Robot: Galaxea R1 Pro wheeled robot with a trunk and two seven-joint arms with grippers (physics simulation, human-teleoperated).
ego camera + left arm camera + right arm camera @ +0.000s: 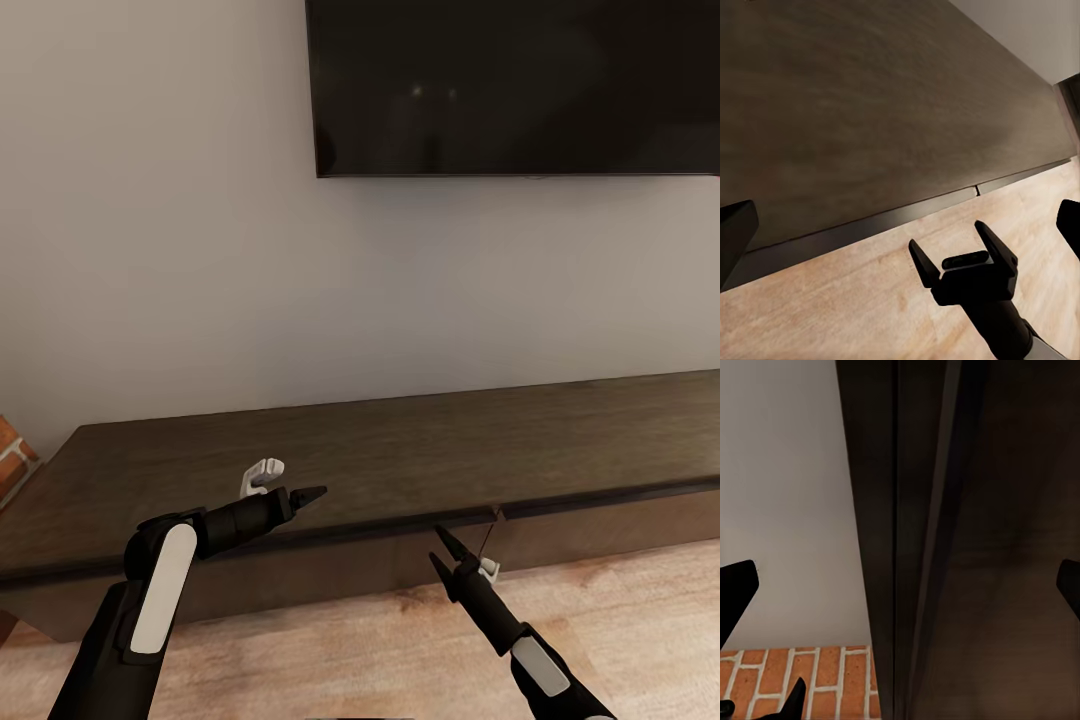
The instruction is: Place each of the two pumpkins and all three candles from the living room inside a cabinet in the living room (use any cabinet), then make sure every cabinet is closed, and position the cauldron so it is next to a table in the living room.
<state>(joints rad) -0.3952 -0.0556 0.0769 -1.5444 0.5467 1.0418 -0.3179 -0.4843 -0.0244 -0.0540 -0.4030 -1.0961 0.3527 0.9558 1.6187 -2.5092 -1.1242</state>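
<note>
The long, low dark-brown cabinet (400, 460) runs along the wall, and its flat drawer fronts look shut. My left gripper (308, 494) hovers open over the cabinet top (870, 112) near its front edge, with nothing between its fingers. My right gripper (440, 552) is open and empty just in front of the front edge, beside the seam between two drawer fronts (497, 515). The left wrist view shows it from above (947, 236), jaws spread, over the floor. The right wrist view looks along the cabinet's edge (915, 547). Pumpkins, candles, cauldron and glass table are out of view.
A large black TV (515, 85) hangs on the grey wall above the cabinet. Light wooden floor (350, 650) lies in front of it. A red brick surface (12, 455) shows at the cabinet's left end, also seen as brickwork (832, 682) in the right wrist view.
</note>
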